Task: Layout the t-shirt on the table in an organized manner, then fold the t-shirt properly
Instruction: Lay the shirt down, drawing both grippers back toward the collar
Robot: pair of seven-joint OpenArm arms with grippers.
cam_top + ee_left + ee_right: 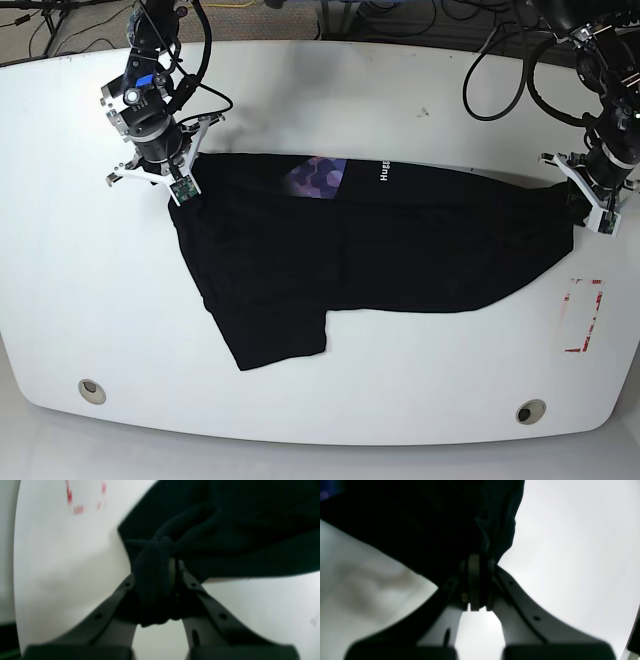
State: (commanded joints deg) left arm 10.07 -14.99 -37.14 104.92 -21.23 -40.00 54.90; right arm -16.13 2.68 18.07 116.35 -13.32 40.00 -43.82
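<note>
Lying: black t-shirt (370, 240) stretched wide on white table (330, 90).
Left gripper (175, 567): pinching bunched cloth.
Right gripper (475, 562): pinching shirt edge.

The base view looks steeply down from above on the whole bench (330, 90). Each wrist view sits very near, just behind its claw, facing past it at the t-shirt (350, 230) all three views share.
</note>
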